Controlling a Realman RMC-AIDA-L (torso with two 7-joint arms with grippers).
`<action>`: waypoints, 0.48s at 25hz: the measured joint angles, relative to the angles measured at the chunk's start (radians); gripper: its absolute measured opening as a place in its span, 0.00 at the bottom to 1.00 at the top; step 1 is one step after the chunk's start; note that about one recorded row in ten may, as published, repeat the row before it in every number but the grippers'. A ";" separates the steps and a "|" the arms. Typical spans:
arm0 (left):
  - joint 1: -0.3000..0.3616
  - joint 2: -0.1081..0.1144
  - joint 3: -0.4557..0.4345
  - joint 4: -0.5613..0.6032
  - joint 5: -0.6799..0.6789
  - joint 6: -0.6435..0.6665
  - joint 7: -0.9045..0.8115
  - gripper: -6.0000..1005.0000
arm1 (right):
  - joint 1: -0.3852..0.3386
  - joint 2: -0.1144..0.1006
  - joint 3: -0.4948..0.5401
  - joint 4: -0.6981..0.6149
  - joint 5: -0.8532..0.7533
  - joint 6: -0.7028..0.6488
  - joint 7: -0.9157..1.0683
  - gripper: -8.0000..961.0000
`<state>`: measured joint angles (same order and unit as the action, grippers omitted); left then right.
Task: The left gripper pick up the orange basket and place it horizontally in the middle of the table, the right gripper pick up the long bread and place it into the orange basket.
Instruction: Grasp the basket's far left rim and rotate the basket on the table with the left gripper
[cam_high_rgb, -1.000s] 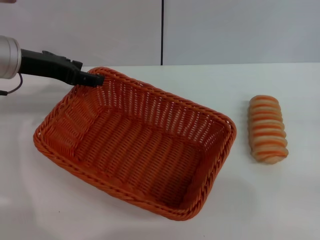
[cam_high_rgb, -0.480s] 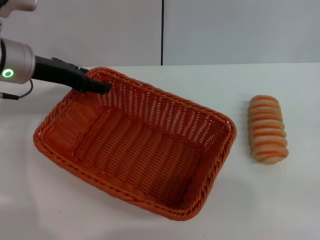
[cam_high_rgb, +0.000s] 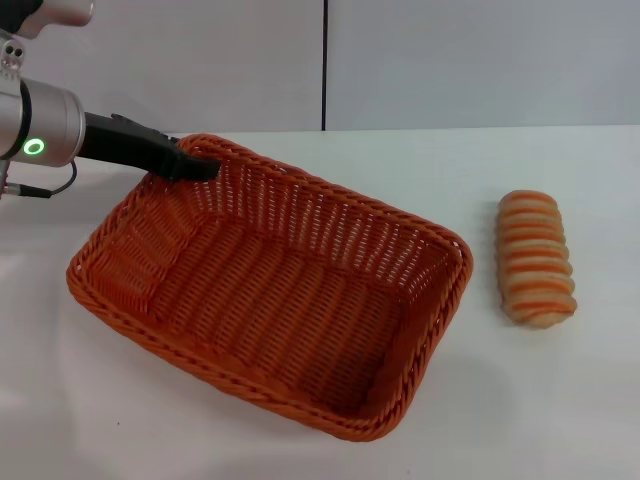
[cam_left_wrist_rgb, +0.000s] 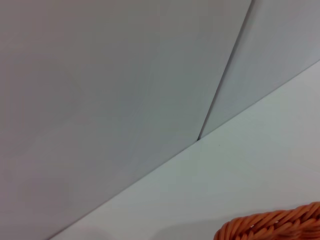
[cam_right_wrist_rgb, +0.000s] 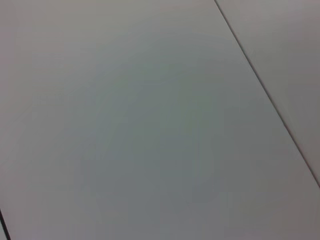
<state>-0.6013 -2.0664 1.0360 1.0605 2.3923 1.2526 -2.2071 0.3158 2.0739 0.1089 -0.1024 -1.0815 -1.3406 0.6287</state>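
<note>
At the far left of the head view we see the left gripper (cam_high_rgb: 200, 167), a slim black claw on a silver arm with a silver cylindrical segment carrying a glowing green ring, reaching in from the left edge. Its tip sits at the far left corner of the large rectangular orange woven basket (cam_high_rgb: 270, 285), right at the braided rim; its jaws are parted, but we cannot tell whether they have hold of the rim. The basket rests on the plain white tabletop (cam_high_rgb: 560, 400), turned at an angle, one long side running from near left to near right. Its woven floor and sloping sides are bare; we see nothing lying inside it. In the left wrist view only a short curve of the basket's rim (cam_left_wrist_rgb: 275, 227) shows against the table and the pale grey wall (cam_high_rgb: 480, 60). To the right of the basket, apart from it, lies the small oblong loaf of long bread (cam_high_rgb: 537, 258), striped crosswise in orange-brown and cream, on the table. The right wrist view shows only pale grey panel.
</note>
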 joint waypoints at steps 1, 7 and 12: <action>0.000 0.000 0.000 0.000 0.000 0.000 0.000 0.69 | -0.001 0.000 0.002 0.000 0.000 0.000 0.000 0.51; 0.002 0.000 0.003 0.000 -0.002 -0.003 0.000 0.44 | -0.005 0.000 0.009 0.000 0.000 0.000 0.000 0.51; 0.005 0.000 -0.002 0.000 -0.006 -0.003 0.000 0.24 | -0.005 0.000 0.010 0.000 0.000 0.000 0.000 0.51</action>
<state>-0.5966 -2.0662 1.0341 1.0606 2.3867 1.2500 -2.2075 0.3111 2.0740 0.1190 -0.1028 -1.0815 -1.3407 0.6289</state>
